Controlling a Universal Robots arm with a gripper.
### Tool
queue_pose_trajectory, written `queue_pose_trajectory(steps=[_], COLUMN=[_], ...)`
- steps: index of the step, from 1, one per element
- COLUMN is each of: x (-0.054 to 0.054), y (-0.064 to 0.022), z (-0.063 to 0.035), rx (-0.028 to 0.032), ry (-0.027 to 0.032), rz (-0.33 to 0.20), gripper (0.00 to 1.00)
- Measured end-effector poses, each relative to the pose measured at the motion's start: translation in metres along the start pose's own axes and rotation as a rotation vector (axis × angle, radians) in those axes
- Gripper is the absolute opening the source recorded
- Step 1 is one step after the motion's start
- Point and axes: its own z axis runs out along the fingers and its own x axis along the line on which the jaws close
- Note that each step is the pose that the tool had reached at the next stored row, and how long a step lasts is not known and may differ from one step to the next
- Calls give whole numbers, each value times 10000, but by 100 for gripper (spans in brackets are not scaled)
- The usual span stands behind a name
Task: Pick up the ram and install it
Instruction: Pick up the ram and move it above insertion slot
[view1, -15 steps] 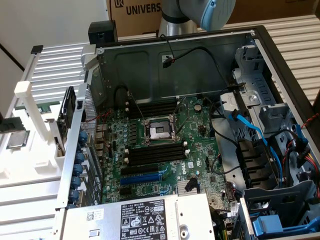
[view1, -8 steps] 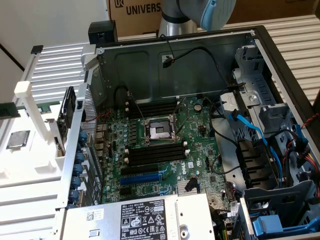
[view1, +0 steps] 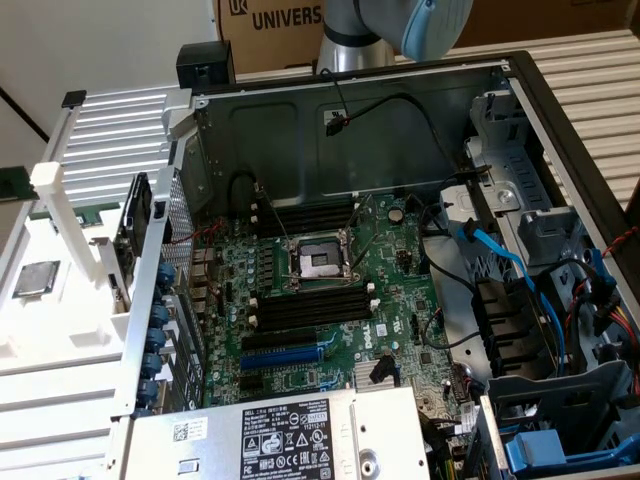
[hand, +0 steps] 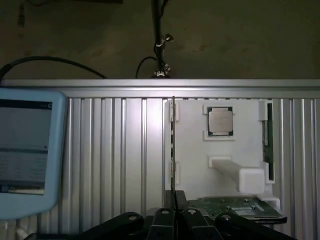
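Hand (hand: 174, 197) tight around one ram (hand: 173, 142), one CPU chip (hand: 220, 121) nearby

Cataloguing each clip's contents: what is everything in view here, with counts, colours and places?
case: 1, grey-black, open
motherboard: 1, green, in case
socket: 1, silver, mid motherboard
slots: two banks, black, flanking socket
power supply: 1, silver, case's near edge
cables: several, blue and black, in case
table: 1, silver, ribbed
holder: 1, white, on table
CPU: 1, silver, in holder
ram: 1, dark, edge-on, along holder's edge
green stick: 1, on edge, holder's opposite side
green board: 1, upright, at holder's end
pendant: 1, blue-framed, on table
box: 1, brown, behind case
arm: 1, grey, blue cap, behind case
gripper: 1, black, shut on ram
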Motion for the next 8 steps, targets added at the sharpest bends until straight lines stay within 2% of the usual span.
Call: queue_pose_trajectory(steps=[8], x=[0], y=[-177], z=[-135], rx=[-2], ry=[1], rz=[9], gripper=[12])
